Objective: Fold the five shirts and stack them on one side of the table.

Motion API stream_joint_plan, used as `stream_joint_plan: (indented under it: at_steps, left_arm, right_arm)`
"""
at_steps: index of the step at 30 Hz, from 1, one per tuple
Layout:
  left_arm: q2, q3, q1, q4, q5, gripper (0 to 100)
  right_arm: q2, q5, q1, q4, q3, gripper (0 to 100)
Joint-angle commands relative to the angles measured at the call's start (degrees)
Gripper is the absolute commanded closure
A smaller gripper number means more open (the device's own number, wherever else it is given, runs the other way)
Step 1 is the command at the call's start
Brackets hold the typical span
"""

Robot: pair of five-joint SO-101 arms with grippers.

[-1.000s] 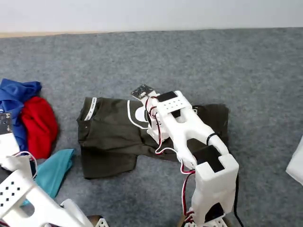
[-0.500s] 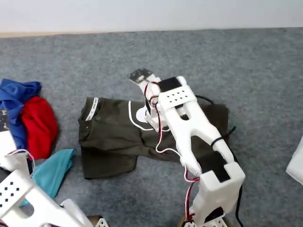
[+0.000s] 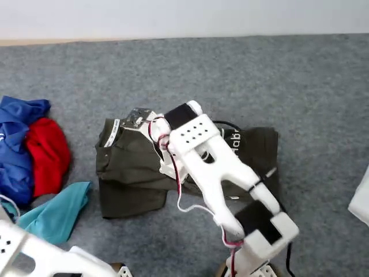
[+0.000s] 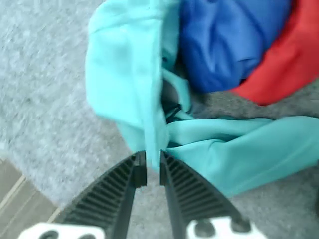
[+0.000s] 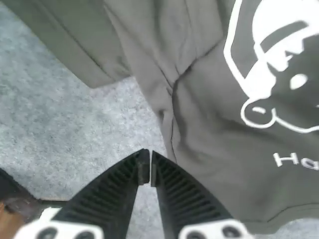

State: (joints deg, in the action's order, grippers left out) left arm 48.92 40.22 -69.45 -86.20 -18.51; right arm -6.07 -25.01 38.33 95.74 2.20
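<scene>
A dark olive shirt (image 3: 132, 167) with a white print lies half folded in the middle of the grey table (image 3: 300, 86). My right arm (image 3: 196, 138) stretches over it toward its left part. In the right wrist view my right gripper (image 5: 150, 167) is shut with nothing between its fingers, just off a creased edge of the olive shirt (image 5: 209, 114). At the left lie a blue shirt (image 3: 17, 144), a red shirt (image 3: 47, 153) and a teal shirt (image 3: 57, 210). My left gripper (image 4: 153, 169) is shut on a raised fold of the teal shirt (image 4: 134, 89).
A white object (image 3: 361, 199) sits at the right edge of the table. The white body of my left arm (image 3: 29, 254) fills the near left corner. A pale wall runs along the far edge of the table. Bare grey surface stretches behind and right of the olive shirt.
My right arm has swung left across the olive shirt, uncovering the print on its right half. My left arm has drawn back toward the near left corner, and the teal shirt has stretched leftward.
</scene>
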Motion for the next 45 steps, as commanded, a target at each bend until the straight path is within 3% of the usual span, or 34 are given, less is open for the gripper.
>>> stream_joint_plan:
  at_steps: [1,9,15,18,25,38,45]
  left_arm:
    - [0.7,-1.6,-2.4,1.3,0.3,94]
    - [0.7,2.2,-3.8,1.6,-0.6,94]
    - [0.7,2.2,-3.8,1.3,-0.6,94]
    - [0.7,2.2,-3.8,1.3,-0.5,94]
    - [0.8,2.2,-3.8,1.2,-0.4,94]
    - [0.9,2.2,-3.8,1.6,-0.4,94]
    - [0.8,2.2,-3.8,1.6,-0.5,94]
  right_arm:
    - [8.1,-0.9,3.4,-4.1,-6.2,98.9]
    - [18.3,-1.0,9.2,-23.3,-30.1,98.1]
    - [18.2,-1.0,14.3,-28.3,-33.7,78.3]
    - [16.7,-3.0,16.2,-29.9,-33.7,73.4]
    - [6.3,-8.5,19.2,-34.5,-32.4,73.4]
    - [-5.5,-9.1,18.0,-30.9,-20.7,74.1]
    - [-6.4,-9.2,17.7,-31.0,-20.1,95.6]
